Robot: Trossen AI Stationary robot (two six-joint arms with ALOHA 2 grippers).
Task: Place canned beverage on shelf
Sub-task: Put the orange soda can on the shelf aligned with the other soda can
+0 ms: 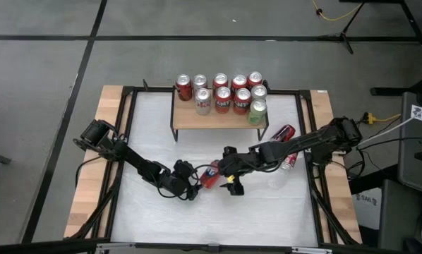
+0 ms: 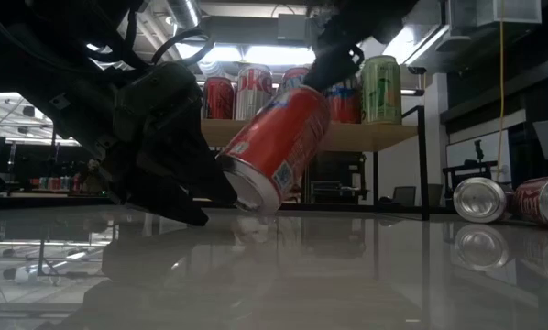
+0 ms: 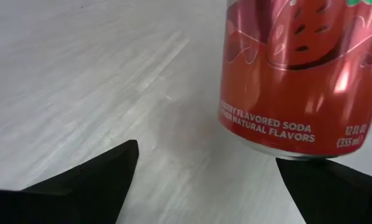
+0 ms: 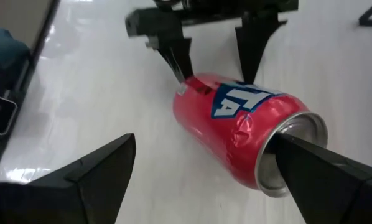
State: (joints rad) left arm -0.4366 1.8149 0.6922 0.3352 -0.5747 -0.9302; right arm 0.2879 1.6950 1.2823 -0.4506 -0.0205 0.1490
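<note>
**While the Red Can Sits Between Both Grippers: Clearances and Blind Spots**

As the high view shows, my left gripper [image 3: 206,152] and my right gripper [image 4: 204,140] face each other near the middle of the white table [image 1: 154,134], with the red can [image 1: 209,175] between them. Both grippers have their fingers spread apart, and neither is clamped on anything. In the low view the can is tilted, with its lower rim at my left gripper's fingertip and its upper end raised.

1. Edges. The shelf [image 1: 197,120] stands at the far side of the table. Ten upright cans [image 1: 222,92] fill the rear and right of its plank, leaving bare wood along its front left. Two loose cans [image 1: 286,147] lie on their sides near the table's right edge, beside my right arm.
2. Open room. The table surface between the red can and the shelf is bare. So is the near half of the table.
3. Limits of view. One finger of my right gripper covers part of the can's open mouth, so I cannot tell whether they touch. My left wrist view cuts off the can's upper part.
</note>
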